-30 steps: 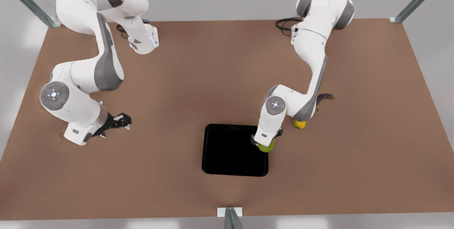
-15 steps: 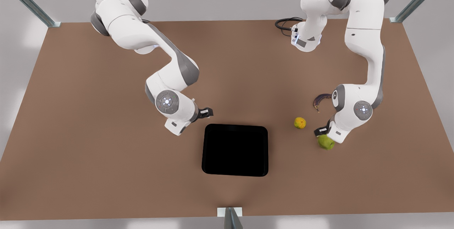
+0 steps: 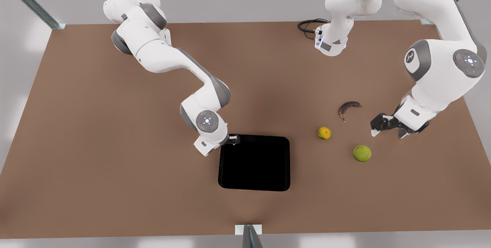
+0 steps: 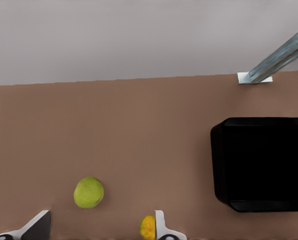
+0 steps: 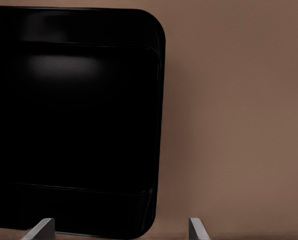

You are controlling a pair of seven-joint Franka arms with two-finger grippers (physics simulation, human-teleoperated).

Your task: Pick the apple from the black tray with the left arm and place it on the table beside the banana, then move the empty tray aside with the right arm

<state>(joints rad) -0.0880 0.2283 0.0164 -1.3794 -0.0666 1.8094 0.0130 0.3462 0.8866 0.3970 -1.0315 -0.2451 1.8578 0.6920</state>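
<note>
Front view, left tool (image 3: pixel 379 127): we see it at the front view's right, fingers spread and holding nothing, raised well above the surface (image 3: pixel 115 186).
Front view, apple (image 3: pixel 362 153): we find it lying free on the surface, nearer us than the left tool and a little to its left, apart from it.
Front view, banana (image 3: pixel 348 108): it lies farther back than the apple, left of the left tool; the smaller yellow-orange fruit (image 3: pixel 324 133) sits between banana and apple, a bit further left.
Front view, black tray (image 3: pixel 254 162): we see it bare, near the middle of the surface, well apart from the apple.
Front view, right tool (image 3: pixel 233 139): it sits at the tray's far left corner; from here we cannot tell how its fingers stand.
Left wrist view: we see the apple (image 4: pixel 88 192) just beyond the two spread fingertips (image 4: pixel 36 225), touching neither; the yellow-orange fruit (image 4: pixel 147 227) is beside one finger, and the tray (image 4: pixel 261 165) lies well off.
Right wrist view: the tray's (image 5: pixel 74 120) rounded edge runs between two parted fingertips (image 5: pixel 41 227), which straddle the rim (image 5: pixel 156 150) without closing on it.
</note>
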